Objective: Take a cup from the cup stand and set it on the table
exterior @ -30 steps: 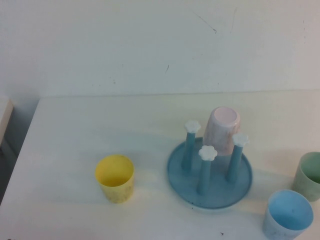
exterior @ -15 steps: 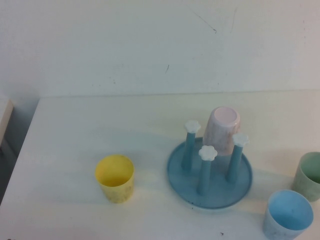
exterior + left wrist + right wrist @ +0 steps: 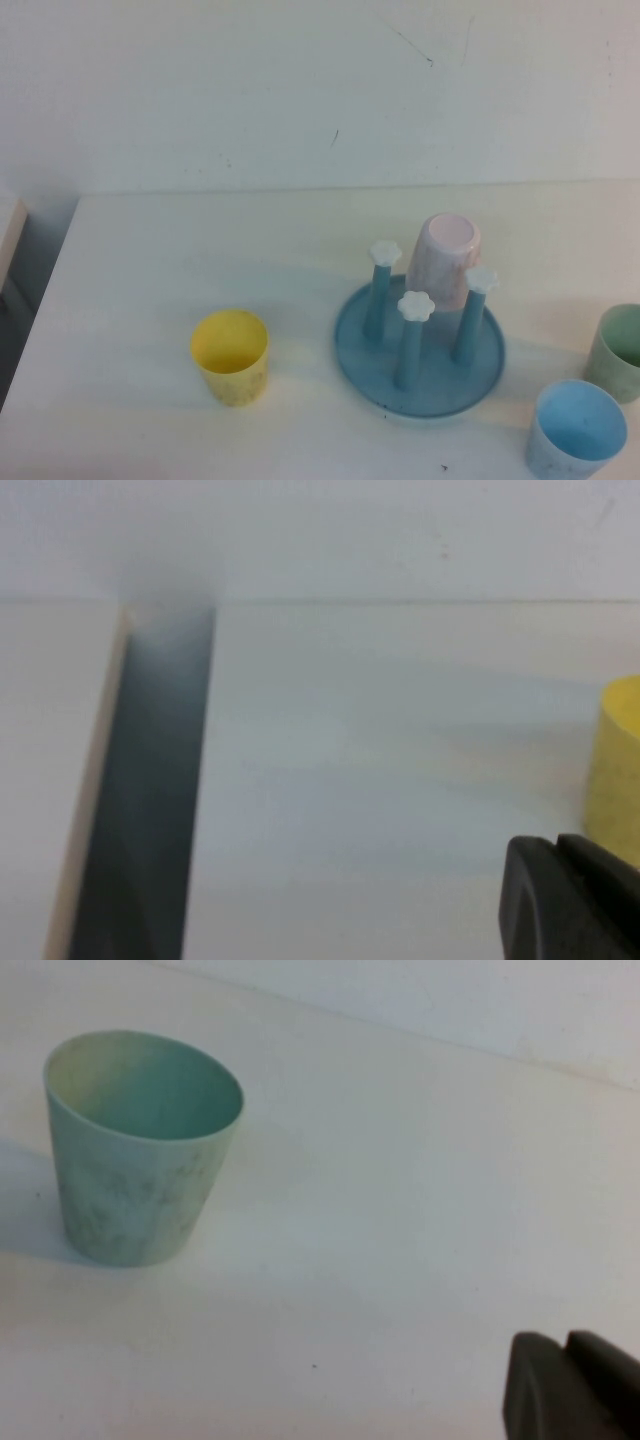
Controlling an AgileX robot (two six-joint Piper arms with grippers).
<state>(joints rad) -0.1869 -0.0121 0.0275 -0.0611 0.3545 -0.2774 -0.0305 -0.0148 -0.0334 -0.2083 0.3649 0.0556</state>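
The light blue speckled cup (image 3: 577,430) stands upright on the white table (image 3: 150,260) at the front right, apart from the cup stand (image 3: 420,345). The stand is a round blue dish with three white-capped pegs showing. A pale pink cup (image 3: 445,258) hangs upside down on its far peg. Neither arm shows in the high view. My left gripper (image 3: 558,845) is shut and empty, low over the table next to a yellow cup (image 3: 615,760). My right gripper (image 3: 566,1340) is shut and empty, over bare table near the pale green cup (image 3: 140,1150).
The yellow cup (image 3: 230,355) stands upright at the front left. The pale green cup (image 3: 620,350) stands at the right edge of the high view. The table's left edge and a dark gap (image 3: 150,780) beside another surface show in the left wrist view.
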